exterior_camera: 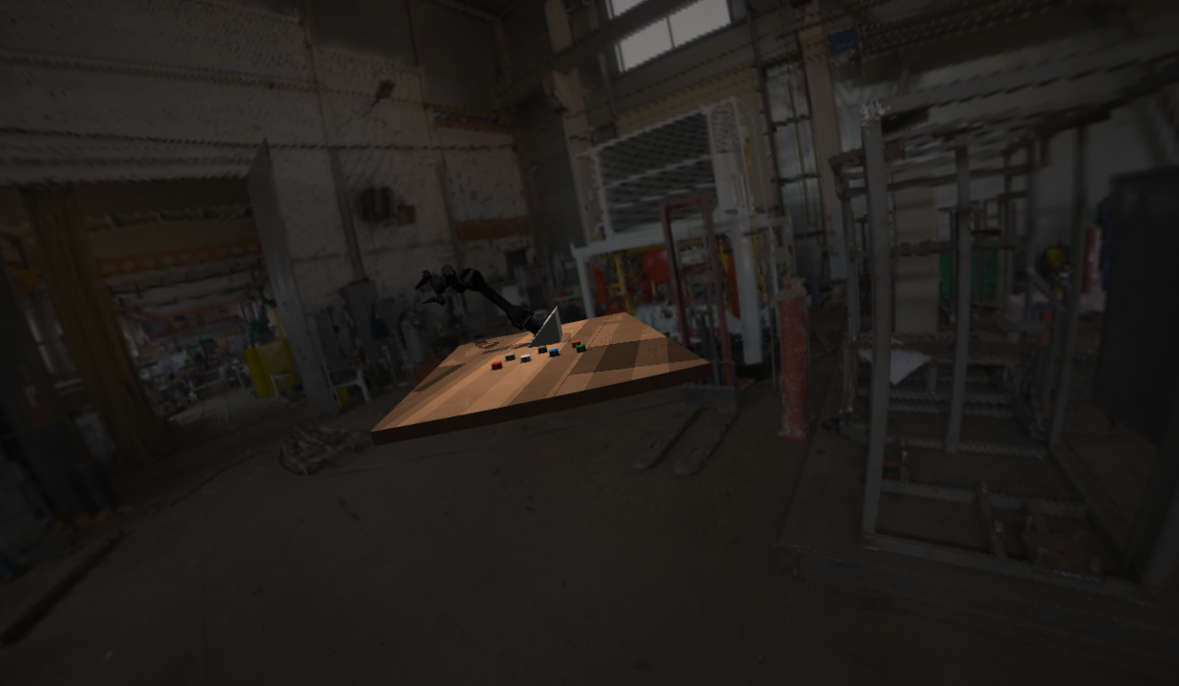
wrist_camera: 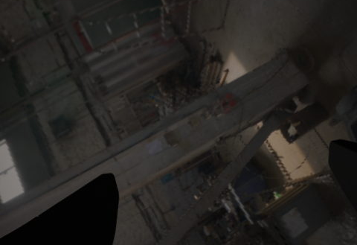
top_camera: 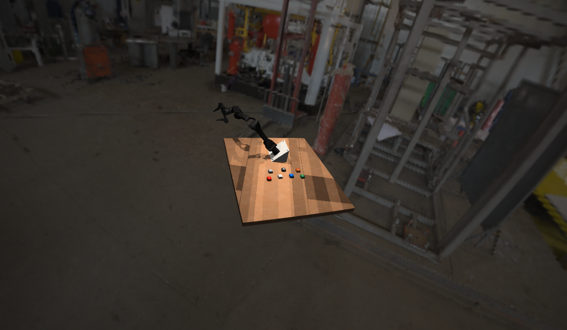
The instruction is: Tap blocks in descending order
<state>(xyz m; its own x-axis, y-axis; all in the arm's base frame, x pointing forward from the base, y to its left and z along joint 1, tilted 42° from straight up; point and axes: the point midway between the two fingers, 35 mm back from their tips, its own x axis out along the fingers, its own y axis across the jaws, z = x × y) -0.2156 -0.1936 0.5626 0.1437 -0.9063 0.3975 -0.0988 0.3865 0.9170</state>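
Landmark: the white-faced, dark-sided wedge mount (top_camera: 283,148) (exterior_camera: 551,329). Left of it, and above the planked wooden tabletop (top_camera: 256,205) (exterior_camera: 491,405), I hold the matte black angular gripper (top_camera: 220,113) (exterior_camera: 429,288) (wrist_camera: 225,170) spread wide with nothing grasped, presumably parked to keep the tips off every block before the first tap. Its fingers taper to blunt points.

In front of the mount, left to right in the top view: glossy red block (top_camera: 269,178) (exterior_camera: 497,365), grey block (top_camera: 270,171) (exterior_camera: 509,357), white block (top_camera: 279,176) (exterior_camera: 525,358), black-sided block (top_camera: 283,169) (exterior_camera: 541,350), blue block (top_camera: 291,175) (exterior_camera: 554,352), orange block (top_camera: 298,170) (exterior_camera: 576,344), green block (top_camera: 302,176) (exterior_camera: 580,348). The spacing likely allows single touches. I cannot read the digits.
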